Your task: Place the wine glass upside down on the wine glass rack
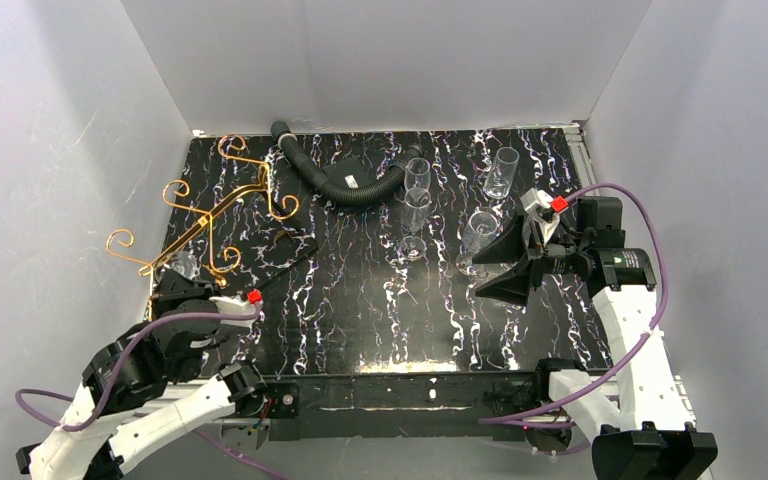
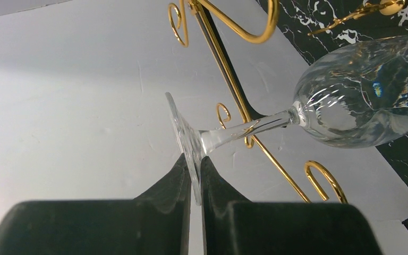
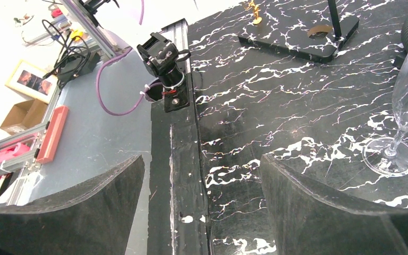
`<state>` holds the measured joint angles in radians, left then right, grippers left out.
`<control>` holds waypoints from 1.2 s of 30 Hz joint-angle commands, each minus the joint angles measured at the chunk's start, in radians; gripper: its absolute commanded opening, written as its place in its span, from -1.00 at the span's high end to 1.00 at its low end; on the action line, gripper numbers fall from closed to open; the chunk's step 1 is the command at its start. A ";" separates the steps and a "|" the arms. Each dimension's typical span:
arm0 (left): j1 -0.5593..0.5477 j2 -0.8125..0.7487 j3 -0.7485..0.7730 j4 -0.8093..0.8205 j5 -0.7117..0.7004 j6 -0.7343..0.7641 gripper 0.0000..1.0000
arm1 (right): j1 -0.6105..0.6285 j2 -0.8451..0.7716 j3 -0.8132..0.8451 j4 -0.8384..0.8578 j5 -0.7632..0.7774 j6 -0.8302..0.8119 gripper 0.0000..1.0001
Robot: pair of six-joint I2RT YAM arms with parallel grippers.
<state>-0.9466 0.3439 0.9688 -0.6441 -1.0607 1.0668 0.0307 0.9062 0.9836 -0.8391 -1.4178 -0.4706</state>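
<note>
Black marbled table (image 1: 360, 320), white walls all round. Left gripper (image 2: 192, 166) is pinched tight on the foot of the wine glass (image 2: 358, 101), so the glass sits upside down with its stem roughly upright. It's just beside the lower scrolls of the gold wine glass rack (image 1: 215, 212) at the table's left edge. Can't tell if they touch. Right gripper (image 3: 201, 162) hangs wide open, holding nothing, near four spare glasses (image 1: 416, 225). Black hose (image 1: 345, 187) lies at the back.

White arm links (image 1: 640, 340); black joints (image 1: 140, 365); purple cables (image 1: 650, 250); red markers (image 1: 559, 204)
</note>
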 commanded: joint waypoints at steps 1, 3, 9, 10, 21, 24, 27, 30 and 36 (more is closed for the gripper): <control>-0.006 0.043 0.035 0.030 -0.080 0.024 1.00 | -0.010 -0.013 0.017 -0.006 -0.032 0.003 -0.75; -0.006 0.043 0.020 0.034 -0.077 0.024 1.00 | -0.011 -0.013 0.016 -0.006 -0.034 0.003 -0.75; -0.006 0.055 0.005 0.043 -0.070 0.009 1.00 | -0.012 -0.009 0.019 -0.006 -0.042 0.003 -0.75; -0.006 0.057 0.003 0.049 -0.069 0.009 1.00 | -0.012 -0.008 0.019 -0.007 -0.043 0.003 -0.74; -0.006 0.092 0.011 0.133 -0.079 0.037 1.00 | -0.014 -0.005 0.020 -0.008 -0.046 0.001 -0.75; -0.006 0.112 0.023 0.133 -0.082 0.023 1.00 | -0.014 -0.004 0.023 -0.008 -0.049 0.002 -0.75; 0.002 0.132 0.024 0.129 -0.075 0.015 1.00 | -0.013 -0.007 0.024 -0.010 -0.049 0.002 -0.75; 0.048 0.147 0.018 0.126 -0.047 0.009 1.00 | -0.014 -0.012 0.023 -0.013 -0.049 0.000 -0.75; 0.379 0.240 0.029 0.149 0.210 -0.044 1.00 | -0.015 -0.012 0.030 -0.023 -0.050 -0.004 -0.75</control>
<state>-0.7017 0.5186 0.9714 -0.5205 -0.9451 1.0637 0.0208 0.9047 0.9836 -0.8410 -1.4403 -0.4706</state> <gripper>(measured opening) 0.048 0.873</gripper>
